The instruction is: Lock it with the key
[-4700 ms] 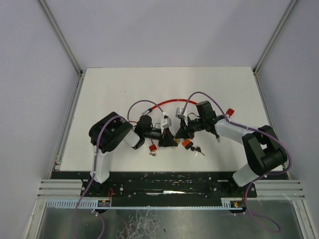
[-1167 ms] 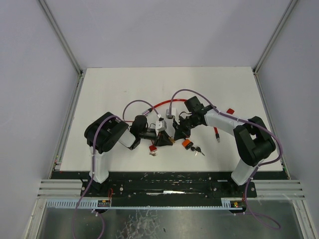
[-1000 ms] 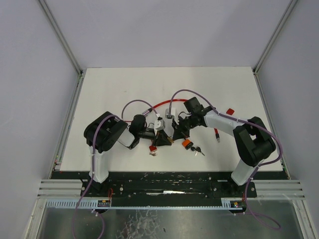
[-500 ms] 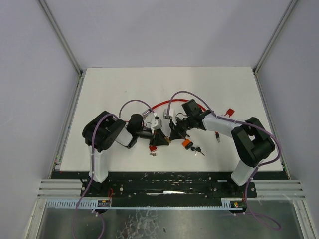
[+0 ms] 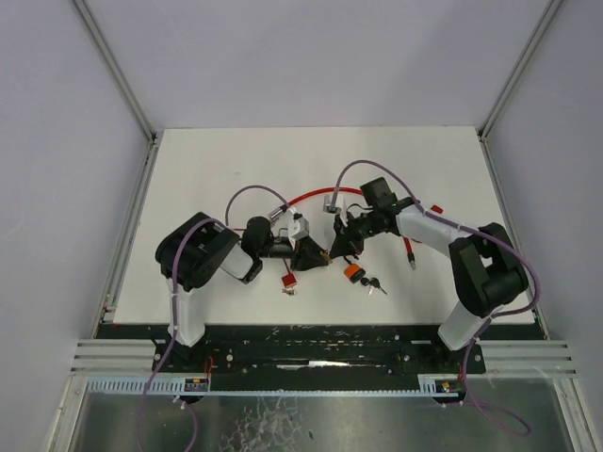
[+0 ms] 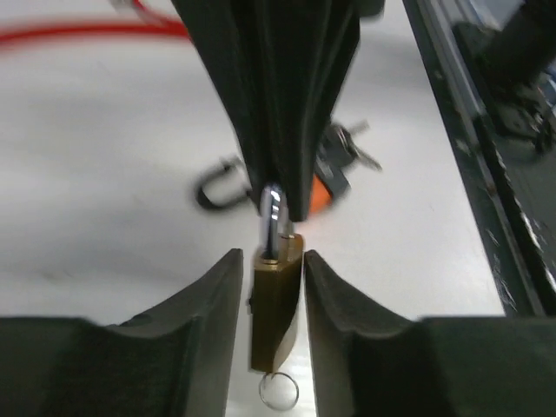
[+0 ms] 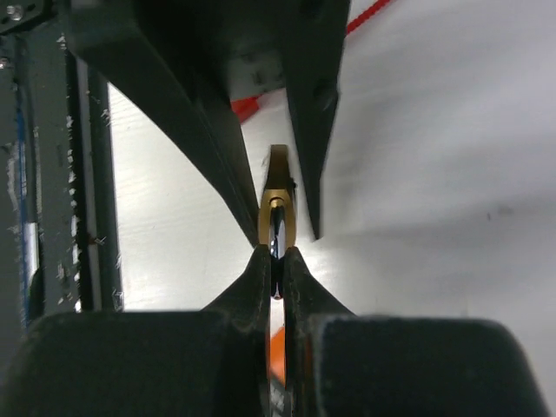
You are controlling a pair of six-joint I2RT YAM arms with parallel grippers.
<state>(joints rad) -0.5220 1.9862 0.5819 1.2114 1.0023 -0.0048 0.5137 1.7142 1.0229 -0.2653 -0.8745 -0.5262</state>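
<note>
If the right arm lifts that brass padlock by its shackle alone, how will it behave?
The brass padlock looks like solid metal, so it is probably rigid and heavy for its size. Its shackle is polished and pinched only at the right gripper's narrow tips, so the body may pivot or slip. The key ring under it would likely swing.

From above, the brass padlock (image 5: 325, 253) is too small to make out. Its shackle (image 6: 272, 219) top vanishes inside the right gripper (image 6: 280, 205), whose fingers half hide a blurred orange padlock (image 6: 325, 193) and keys (image 6: 354, 149). Whether the left gripper (image 6: 274, 261) grips it is unclear.
</note>
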